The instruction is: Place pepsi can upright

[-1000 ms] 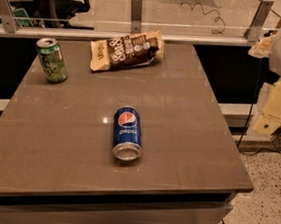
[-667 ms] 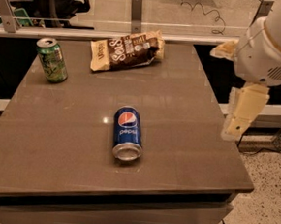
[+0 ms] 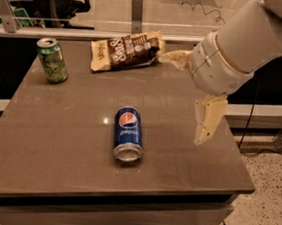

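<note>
Camera view: we note the gripper [image 3: 181,99] spread wide, empty, near the lying pepsi can [image 3: 128,133], which could roll if nudged sideways.

Pepsi can [image 3: 128,133], lying on its side at centre frame: white "pepsi" wordmark reading right way up from this view, with the round red-white-blue Pepsi logo just above it. Brown snack bag [image 3: 126,52], upper centre: large white lettering that starts "Se" (the rest is too unclear to read, as is the small print). Green can [image 3: 52,61], upper left: its markings are illegible. Gripper [image 3: 183,96], right of centre, above the table, fingers spread wide.
</note>
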Tool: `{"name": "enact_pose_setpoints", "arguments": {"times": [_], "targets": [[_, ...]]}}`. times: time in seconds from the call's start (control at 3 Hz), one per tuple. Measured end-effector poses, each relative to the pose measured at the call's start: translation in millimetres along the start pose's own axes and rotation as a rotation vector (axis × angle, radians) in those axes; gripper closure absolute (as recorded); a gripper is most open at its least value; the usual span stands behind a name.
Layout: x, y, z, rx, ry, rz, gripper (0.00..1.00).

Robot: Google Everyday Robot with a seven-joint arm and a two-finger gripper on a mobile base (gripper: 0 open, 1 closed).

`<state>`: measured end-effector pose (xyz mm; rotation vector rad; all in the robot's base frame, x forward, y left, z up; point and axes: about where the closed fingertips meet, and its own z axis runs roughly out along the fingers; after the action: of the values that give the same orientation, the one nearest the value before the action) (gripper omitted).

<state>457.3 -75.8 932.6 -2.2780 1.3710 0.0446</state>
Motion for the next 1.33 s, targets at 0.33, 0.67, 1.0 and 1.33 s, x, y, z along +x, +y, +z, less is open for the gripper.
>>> {"name": "enact_pose_setpoints", "arguments": {"times": [0.33,0.67,1.0,1.33], "targets": [[-2,-1,-1,0.002,0.002,-0.087,0.0],[-2,-1,-1,0.002,0.002,-0.087,0.0],[-6,-3,-5,-0.009,0.0,-0.169,0.0],[-22,-6,8,-0.092,-0.005,-0.385,0.0]]}}
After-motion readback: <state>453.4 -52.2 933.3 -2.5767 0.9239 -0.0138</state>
